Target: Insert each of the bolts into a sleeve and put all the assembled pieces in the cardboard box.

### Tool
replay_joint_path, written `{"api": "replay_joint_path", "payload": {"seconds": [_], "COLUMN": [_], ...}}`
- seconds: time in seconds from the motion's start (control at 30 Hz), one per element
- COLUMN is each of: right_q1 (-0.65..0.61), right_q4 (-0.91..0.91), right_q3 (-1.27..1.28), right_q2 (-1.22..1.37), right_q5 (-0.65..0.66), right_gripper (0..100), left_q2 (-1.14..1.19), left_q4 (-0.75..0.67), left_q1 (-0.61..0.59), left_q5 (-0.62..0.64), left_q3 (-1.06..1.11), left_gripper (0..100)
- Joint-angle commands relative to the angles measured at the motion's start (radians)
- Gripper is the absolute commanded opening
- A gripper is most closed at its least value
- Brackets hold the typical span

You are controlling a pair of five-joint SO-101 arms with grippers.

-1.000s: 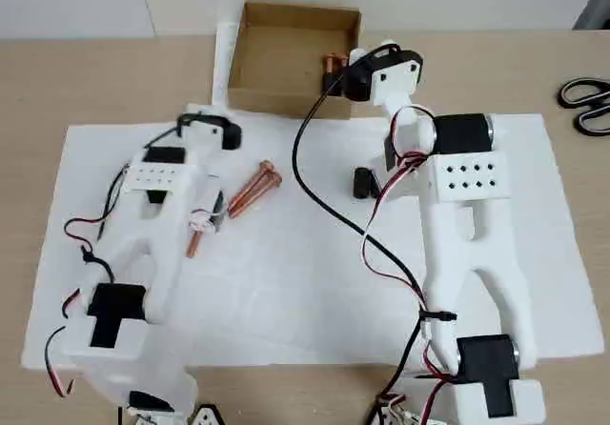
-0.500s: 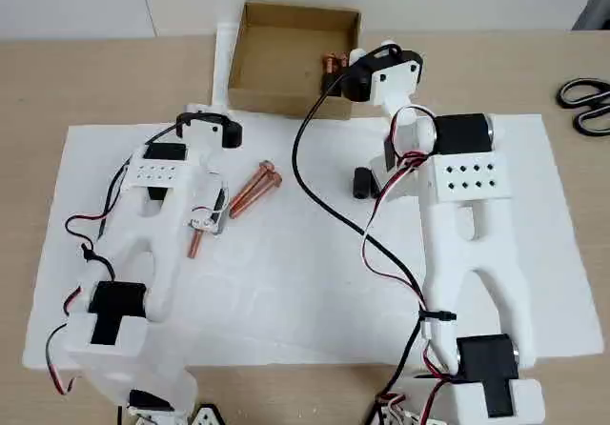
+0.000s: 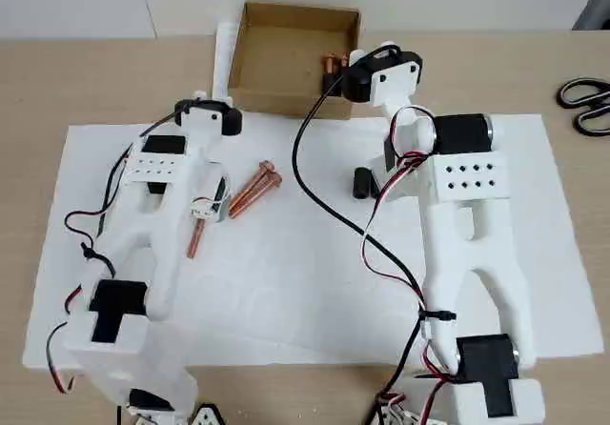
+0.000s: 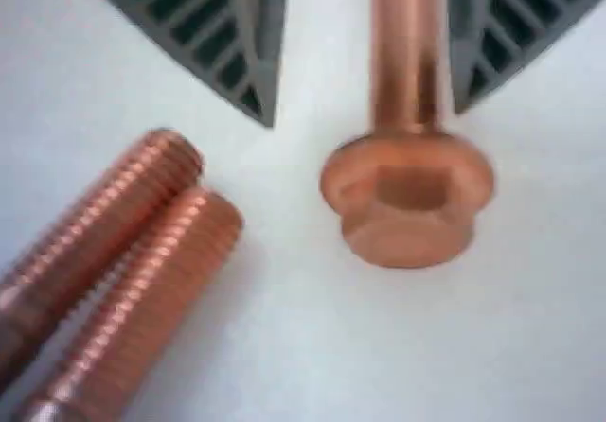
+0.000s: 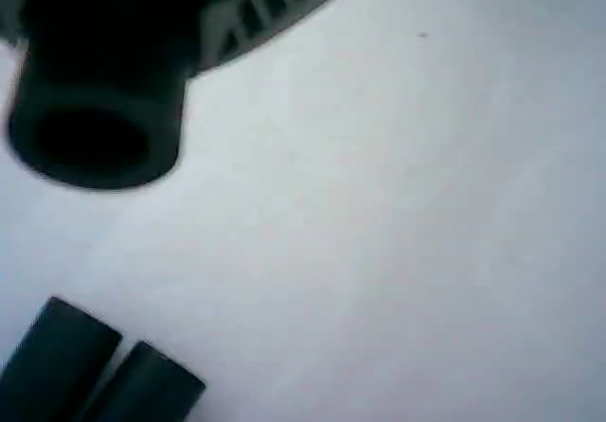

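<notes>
A copper bolt [image 4: 407, 190] lies on the white sheet between the fingers of my left gripper [image 4: 365, 105], which is open; its shaft lies against one grey ridged finger [image 4: 511, 25]. From above, that bolt [image 3: 195, 238] pokes out beside the left gripper [image 3: 208, 210]. Two more bolts [image 3: 254, 188] lie side by side just to its right, and their threaded ends [image 4: 114, 271] are close by. My right gripper [image 3: 374, 179] is shut on a black sleeve [image 5: 95, 129], hollow end facing the camera. Two other sleeves [image 5: 95, 375] lie together on the sheet.
The cardboard box [image 3: 286, 91] stands at the back centre with copper bolts [image 3: 334, 63] in its right corner. Scissors [image 3: 586, 101] lie at the far right on the wooden table. A black cable [image 3: 305, 177] runs across the sheet between the arms.
The left arm has shifted a little toward the box, its gripper still around the bolt. The right arm has not moved.
</notes>
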Motion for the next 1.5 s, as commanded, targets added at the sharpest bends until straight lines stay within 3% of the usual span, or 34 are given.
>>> {"api": "replay_joint_path", "payload": {"seconds": [0.0,0.43,0.83,1.07,1.37,1.47], "right_q1": [0.002,0.002,0.002,0.002,-0.001,0.001], "right_q4": [-0.016,-0.012,-0.015,-0.015,-0.005,-0.005], "right_q3": [-0.005,-0.005,-0.005,-0.005,-0.005,-0.006], "right_q2": [-0.042,-0.042,-0.042,-0.042,-0.051,-0.053], "right_q5": [-0.012,-0.012,-0.012,-0.012,-0.012,-0.012], "right_gripper": [0.3,0.3,0.3,0.3,0.3,0.3], "left_q2": [-0.005,0.126,0.118,0.117,0.117,0.114], "left_q4": [-0.014,-0.089,-0.057,0.097,0.470,0.473], "left_q1": [-0.005,-0.049,-0.011,0.048,0.046,0.043], "left_q5": [0.005,0.012,0.012,0.012,0.008,0.008], "left_q3": [-0.031,-0.031,-0.045,-0.182,-0.618,-0.677], "left_gripper": [12,12,2,1,1,1]}}
